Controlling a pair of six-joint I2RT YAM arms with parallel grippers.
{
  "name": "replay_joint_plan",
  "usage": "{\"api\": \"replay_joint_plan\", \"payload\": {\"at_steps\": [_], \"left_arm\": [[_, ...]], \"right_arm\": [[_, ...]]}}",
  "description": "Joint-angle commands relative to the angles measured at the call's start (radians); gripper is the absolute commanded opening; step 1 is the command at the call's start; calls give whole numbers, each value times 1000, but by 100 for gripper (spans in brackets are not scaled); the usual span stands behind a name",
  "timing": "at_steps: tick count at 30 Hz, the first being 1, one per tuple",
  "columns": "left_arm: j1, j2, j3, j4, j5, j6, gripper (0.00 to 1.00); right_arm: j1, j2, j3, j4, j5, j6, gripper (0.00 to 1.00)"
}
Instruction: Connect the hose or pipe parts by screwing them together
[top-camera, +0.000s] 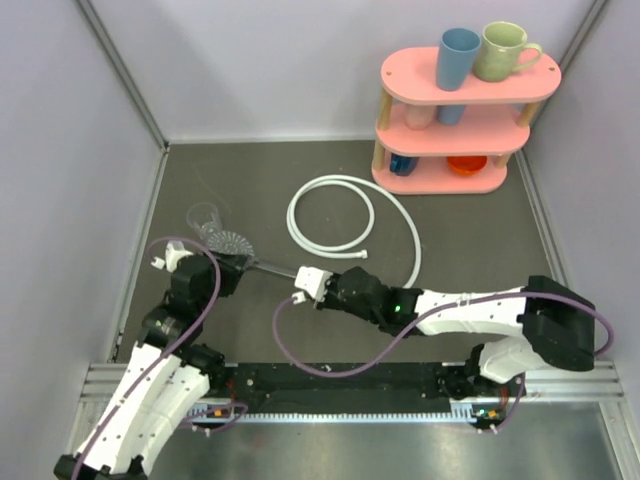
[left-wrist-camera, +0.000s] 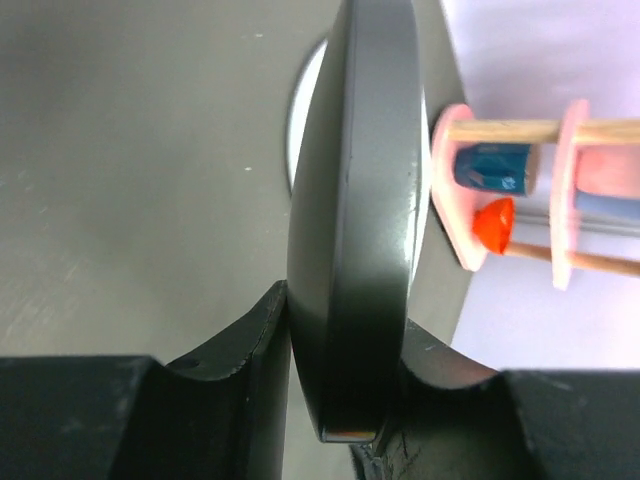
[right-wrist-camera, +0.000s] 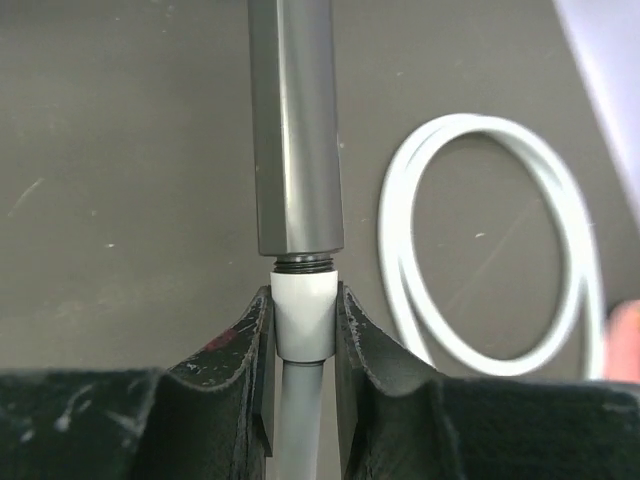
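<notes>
The dark grey shower head (top-camera: 230, 241) lies at the left, and its straight handle (top-camera: 275, 268) points right. My left gripper (top-camera: 222, 264) is shut on the head's rim (left-wrist-camera: 350, 250), which stands edge-on between the jaws. My right gripper (top-camera: 300, 283) is shut on the white end fitting (right-wrist-camera: 303, 318) of the hose. That fitting meets the end of the handle (right-wrist-camera: 295, 130), with a thin band of dark thread (right-wrist-camera: 302, 262) showing between them. The rest of the white hose (top-camera: 330, 215) lies in loops on the table behind, and the same loops of hose (right-wrist-camera: 572, 230) appear in the right wrist view.
A small clear plastic cup (top-camera: 205, 215) stands just behind the shower head. A pink three-tier rack (top-camera: 465, 110) with mugs and cups is at the back right. Walls close in the table on the left, back and right.
</notes>
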Motion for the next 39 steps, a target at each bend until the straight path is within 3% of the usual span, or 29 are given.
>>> {"api": "replay_joint_plan", "payload": {"at_steps": [1, 3, 5, 10, 13, 18, 19, 22, 23, 25, 26, 28, 29, 34, 39], "left_arm": [[-14, -120, -208, 414, 271, 102, 0], [-14, -189, -320, 618, 325, 127, 0], [-14, -229, -374, 783, 342, 148, 0], [-14, -263, -527, 1074, 409, 201, 0], [-14, -238, -574, 1189, 458, 202, 0], [-14, -174, -590, 1268, 498, 215, 0], [-14, -172, -590, 1256, 494, 216, 0], [-14, -186, -578, 1191, 445, 215, 0], [-14, -200, -554, 1109, 401, 215, 0], [-14, -218, -517, 1004, 347, 233, 0], [-14, -221, -470, 870, 319, 230, 0], [-14, -217, -419, 754, 217, 210, 0], [-14, -209, -358, 597, 168, 192, 0], [-14, -93, -175, 280, 5, 132, 0], [-14, 49, 18, 4, -54, 46, 0]], "right_arm": [[-152, -85, 89, 86, -430, 282, 0], [-241, -98, 76, 133, -547, 380, 0], [-308, -93, 60, 184, -760, 506, 0], [-455, 6, 83, 260, -1163, 654, 0], [-475, 66, 95, 300, -1288, 733, 0], [-488, 120, 92, 377, -1338, 832, 0], [-488, 126, 89, 382, -1322, 839, 1], [-514, 116, 72, 338, -1226, 844, 27], [-515, 76, 60, 307, -1185, 794, 43], [-514, 34, 36, 252, -1077, 767, 57], [-512, -8, 14, 230, -1045, 740, 72], [-502, -58, -6, 163, -924, 708, 93], [-494, -79, -29, 138, -884, 656, 97], [-344, -207, -37, -60, -523, 441, 99], [-157, -245, -17, -135, -188, 200, 97]]}}
